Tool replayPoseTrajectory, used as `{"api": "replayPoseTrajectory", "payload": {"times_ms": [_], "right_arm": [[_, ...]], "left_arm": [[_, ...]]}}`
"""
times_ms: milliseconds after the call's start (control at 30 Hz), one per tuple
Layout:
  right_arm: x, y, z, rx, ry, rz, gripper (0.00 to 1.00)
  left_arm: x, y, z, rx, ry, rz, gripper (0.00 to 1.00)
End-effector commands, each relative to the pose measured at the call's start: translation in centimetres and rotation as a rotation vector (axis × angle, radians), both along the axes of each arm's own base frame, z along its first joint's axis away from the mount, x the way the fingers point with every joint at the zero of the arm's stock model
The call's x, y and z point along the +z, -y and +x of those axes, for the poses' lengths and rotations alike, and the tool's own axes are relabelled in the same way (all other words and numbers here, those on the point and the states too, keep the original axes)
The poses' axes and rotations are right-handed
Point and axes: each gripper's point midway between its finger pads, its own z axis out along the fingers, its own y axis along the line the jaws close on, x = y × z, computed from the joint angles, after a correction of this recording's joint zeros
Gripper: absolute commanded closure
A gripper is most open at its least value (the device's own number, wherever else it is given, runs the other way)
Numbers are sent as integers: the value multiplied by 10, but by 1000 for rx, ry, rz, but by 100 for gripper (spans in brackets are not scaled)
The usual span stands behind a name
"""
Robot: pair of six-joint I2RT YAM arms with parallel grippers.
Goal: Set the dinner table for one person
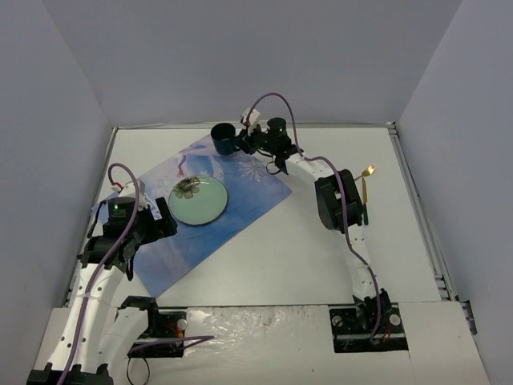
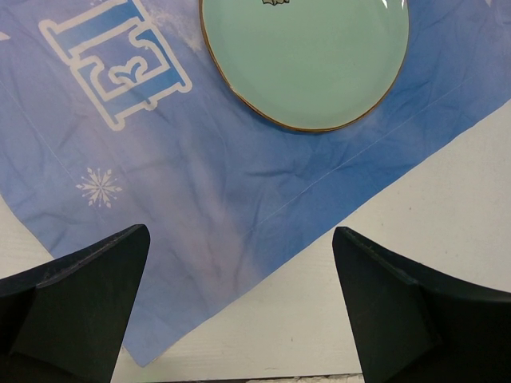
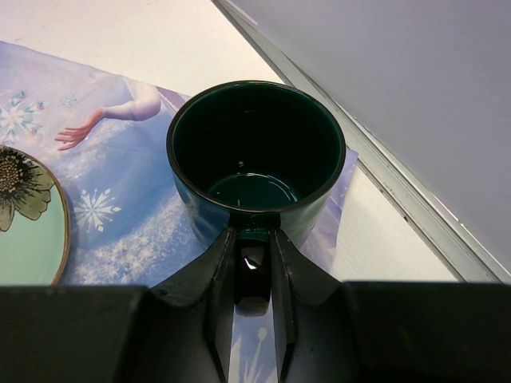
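On the white dinner table (image 1: 321,257) lies a blue snowflake placemat (image 1: 240,208) at an angle. A pale green plate (image 1: 198,200) with a gold rim and a flower print rests on it. Just above the mat's far corner is a dark green mug (image 1: 223,139), upright and empty (image 3: 255,155). My right gripper (image 3: 254,239) is shut on the mug's handle. My left gripper (image 2: 239,263) is open over the mat's near edge, short of the plate (image 2: 307,60), with nothing between its fingers.
A gold fork (image 1: 366,183) lies on the bare table at the right, beside the right arm's elbow. A metal rim (image 3: 383,171) runs along the table's far edge just behind the mug. Grey walls close in three sides.
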Motion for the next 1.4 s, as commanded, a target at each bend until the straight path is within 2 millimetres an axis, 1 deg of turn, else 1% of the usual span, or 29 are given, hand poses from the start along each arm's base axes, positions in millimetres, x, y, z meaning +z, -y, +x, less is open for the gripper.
{"api": "replayPoseTrajectory", "payload": {"times_ms": [0,100,367,467,633,733,833,1067,1200,1233,1300,1367], "right_arm": [[108,-6,17,-3,304,163,100],[108,-8,19,0,316,175,100],[92,-12,22,4,317,185,100],[86,-12,22,3,309,188,100],[69,-12,22,1,285,181,100],[60,-10,22,-1,273,172,97],[58,-9,21,-4,270,168,86],[53,-1,23,-16,263,153,68],[45,4,23,-29,245,143,52],[47,8,23,-39,246,145,48],[61,17,23,-66,263,162,41],[70,28,21,-98,259,169,37]], "left_arm": [[10,1,10,1,45,3,3],[10,1,10,-1,41,4,3],[10,1,9,2,42,10,3],[9,1,9,0,38,10,3],[8,1,9,-1,35,11,3],[8,2,9,-2,34,11,3],[8,2,9,-4,34,10,3],[7,4,9,-11,31,10,3],[7,5,9,-17,30,9,3],[7,6,9,-20,29,8,3],[7,6,9,-20,29,9,3],[7,6,8,-22,29,8,3]]}}
